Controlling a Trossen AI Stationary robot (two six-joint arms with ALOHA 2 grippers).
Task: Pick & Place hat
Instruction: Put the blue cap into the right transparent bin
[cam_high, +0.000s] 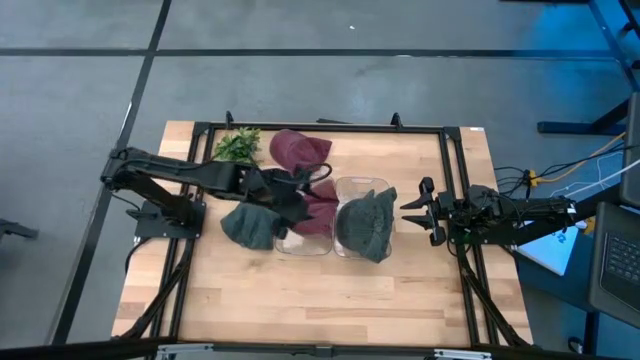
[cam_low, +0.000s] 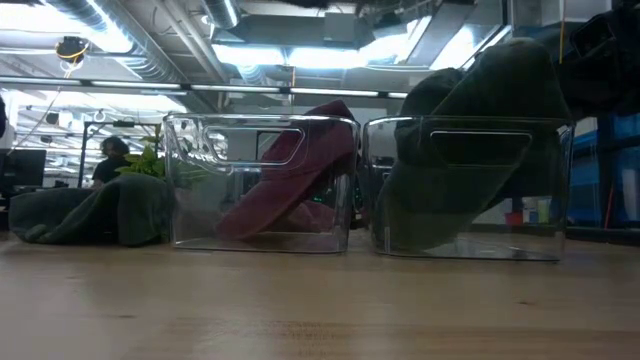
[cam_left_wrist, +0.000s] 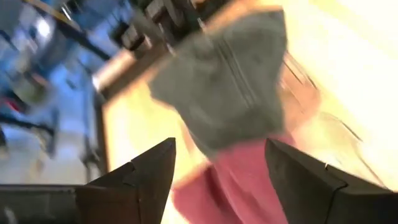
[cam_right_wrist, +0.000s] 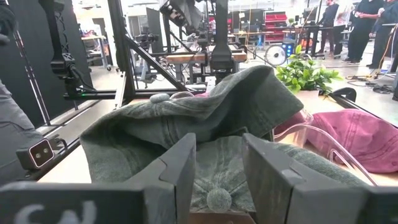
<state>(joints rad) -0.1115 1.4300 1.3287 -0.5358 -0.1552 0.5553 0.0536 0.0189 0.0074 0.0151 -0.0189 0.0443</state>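
Two clear bins (cam_high: 302, 243) sit side by side mid-counter (cam_high: 300, 300), and both already have hats in them, so I'd say this job is maybe half done.

Nearest the front edge, a grey hat (cam_high: 250, 225) lies loose on the wood just beside the left-hand bin, not in anything yet. Above the bins, the left tool (cam_high: 292, 192) hangs over the left bin with its fingers spread wide and nothing between them; its own camera looks down on a maroon hat (cam_left_wrist: 239, 180). That maroon hat (cam_high: 318, 210) leans inside the left bin. The right bin holds another grey hat (cam_high: 366, 224), heaped up and spilling over the rim.

The right tool (cam_high: 408, 208) waits just beside that bin, fingers partly apart, holding nothing as far as I can see.

Further back, a second maroon hat (cam_high: 298, 150) still rests on the counter near a small plant (cam_high: 238, 146).

So my guess: two hats placed, two left to go.
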